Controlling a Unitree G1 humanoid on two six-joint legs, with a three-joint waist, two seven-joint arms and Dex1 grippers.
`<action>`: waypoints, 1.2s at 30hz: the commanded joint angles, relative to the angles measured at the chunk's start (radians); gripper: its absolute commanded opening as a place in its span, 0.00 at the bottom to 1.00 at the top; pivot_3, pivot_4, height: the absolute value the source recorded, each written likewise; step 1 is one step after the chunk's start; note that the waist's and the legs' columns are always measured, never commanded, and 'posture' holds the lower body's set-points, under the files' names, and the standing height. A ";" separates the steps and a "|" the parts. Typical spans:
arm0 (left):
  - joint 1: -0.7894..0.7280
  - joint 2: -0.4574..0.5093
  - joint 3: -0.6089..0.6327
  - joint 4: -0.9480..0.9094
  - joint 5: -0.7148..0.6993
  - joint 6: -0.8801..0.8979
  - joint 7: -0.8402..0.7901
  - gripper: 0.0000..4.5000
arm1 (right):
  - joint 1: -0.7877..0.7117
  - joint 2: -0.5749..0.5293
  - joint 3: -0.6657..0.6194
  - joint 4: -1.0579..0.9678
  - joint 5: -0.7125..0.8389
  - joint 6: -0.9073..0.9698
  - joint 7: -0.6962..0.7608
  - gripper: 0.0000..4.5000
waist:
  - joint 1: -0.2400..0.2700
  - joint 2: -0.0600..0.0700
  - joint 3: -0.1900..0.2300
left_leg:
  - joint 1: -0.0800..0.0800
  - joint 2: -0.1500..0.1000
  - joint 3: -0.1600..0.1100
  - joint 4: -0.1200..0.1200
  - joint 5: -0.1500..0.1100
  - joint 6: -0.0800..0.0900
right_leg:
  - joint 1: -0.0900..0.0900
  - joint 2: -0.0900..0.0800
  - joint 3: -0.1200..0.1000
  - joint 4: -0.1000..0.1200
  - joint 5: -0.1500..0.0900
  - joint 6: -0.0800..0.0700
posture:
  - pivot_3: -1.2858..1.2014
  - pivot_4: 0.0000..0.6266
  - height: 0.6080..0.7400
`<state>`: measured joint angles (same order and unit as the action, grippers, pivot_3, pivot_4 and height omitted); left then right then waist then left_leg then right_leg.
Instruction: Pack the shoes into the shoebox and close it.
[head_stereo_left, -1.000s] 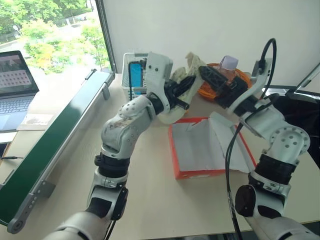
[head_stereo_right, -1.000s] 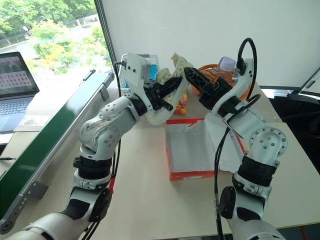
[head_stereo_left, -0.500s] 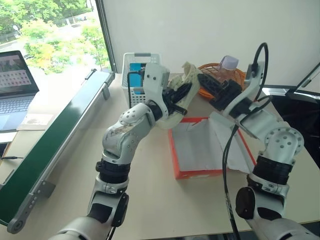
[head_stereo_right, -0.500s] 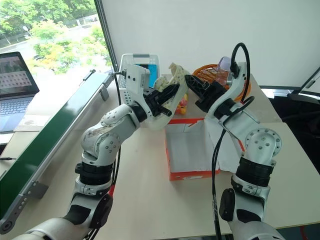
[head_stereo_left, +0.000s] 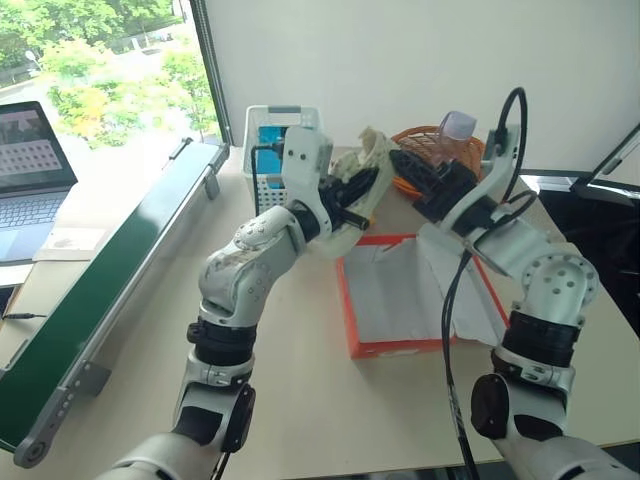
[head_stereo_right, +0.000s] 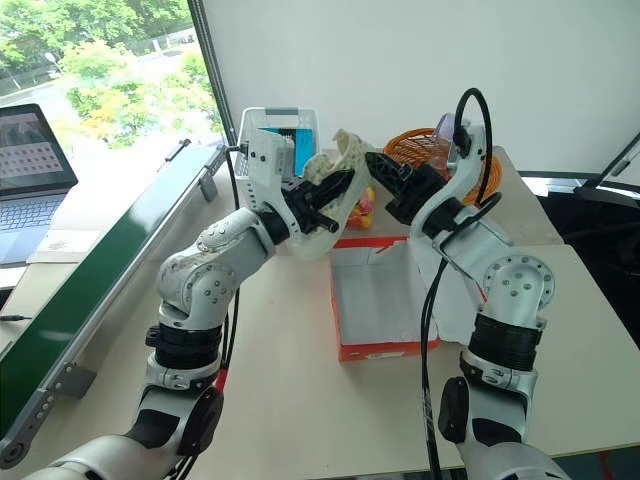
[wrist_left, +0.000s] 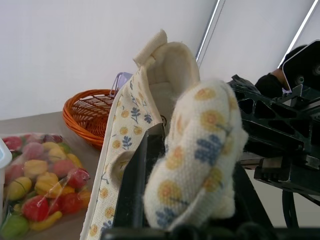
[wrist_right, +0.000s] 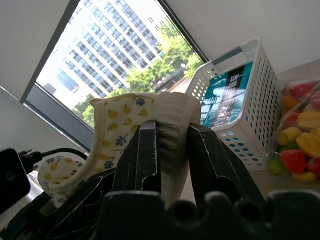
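Shoe held in the air by both grippers, behind the open shoebox

The shoe (head_stereo_left: 372, 150) is off the table, raised between the two arms just behind the far edge of the shoebox (head_stereo_left: 346, 300). It is cream fabric printed with yellow dots and small blue flowers, with a pale ribbed sole. One end stands upward and the rest hangs down toward the left arm.

The left gripper (head_stereo_left: 352, 192) reaches in from the robot's left. In the left wrist view its black fingers (wrist_left: 140, 185) sit on either side of the shoe's rounded end and grasp it. The right gripper (head_stereo_left: 402, 166) comes in from the other side. In the right wrist view its fingers (wrist_right: 145, 150) are clamped on the ribbed edge of the sole, one finger on each face. The two grippers are close together, nearly tip to tip, with the shoe between them.

The shoebox lies open on the table (head_stereo_left: 300, 400), red-orange, lined with white tissue paper (head_stereo_left: 400, 290) that spills over its right wall. No shoe lies in it.

Behind the arms stand a white mesh basket (head_stereo_left: 262, 140) and an orange wicker basket (head_stereo_left: 432, 140), with a bag of toy fruit (wrist_left: 35, 185) between them. A green conveyor (head_stereo_left: 110, 290) and a laptop (head_stereo_left: 30, 170) are on the robot's left
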<state>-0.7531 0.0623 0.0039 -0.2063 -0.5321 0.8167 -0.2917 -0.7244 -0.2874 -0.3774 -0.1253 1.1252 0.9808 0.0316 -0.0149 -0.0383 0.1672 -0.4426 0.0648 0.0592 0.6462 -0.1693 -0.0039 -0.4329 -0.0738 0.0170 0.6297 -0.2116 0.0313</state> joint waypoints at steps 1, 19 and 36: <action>-0.006 0.030 0.015 -0.079 -0.055 0.027 -0.042 0.49 | -0.036 -0.033 -0.030 -0.013 -0.023 -0.060 -0.007 0.10 | 0.000 0.000 0.000 | 0.000 0.000 0.000 0.000 0.000 0.000 | 0.000 0.000 0.000 0.000 0.000 0.000 | 0.52 0.24 1.00; 0.162 0.438 0.091 -0.153 -0.137 0.067 -0.272 0.57 | -0.315 -0.464 0.209 0.110 -0.115 0.377 0.227 0.10 | 0.008 0.006 0.004 | -0.004 0.000 0.001 -0.002 0.000 0.000 | -0.004 0.000 0.001 -0.001 -0.001 -0.001 | 0.52 0.24 1.00; 0.217 0.392 0.086 -0.242 -0.160 0.078 -0.189 0.57 | -0.236 -0.508 0.544 0.216 -0.424 0.319 0.511 0.10 | 0.002 0.006 0.004 | -0.004 0.000 0.001 -0.002 0.000 0.001 | -0.005 0.000 0.001 -0.002 -0.001 -0.001 | 0.52 0.24 1.00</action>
<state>-0.5360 0.4532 0.0758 -0.4021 -0.6729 0.8964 -0.4874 -0.9455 -0.7793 0.1607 0.0924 0.7548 1.3652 0.5074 -0.0128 -0.0327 0.1709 -0.4471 0.0645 0.0599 0.6443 -0.1698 -0.0031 -0.4377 -0.0737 0.0181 0.6281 -0.2124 0.0305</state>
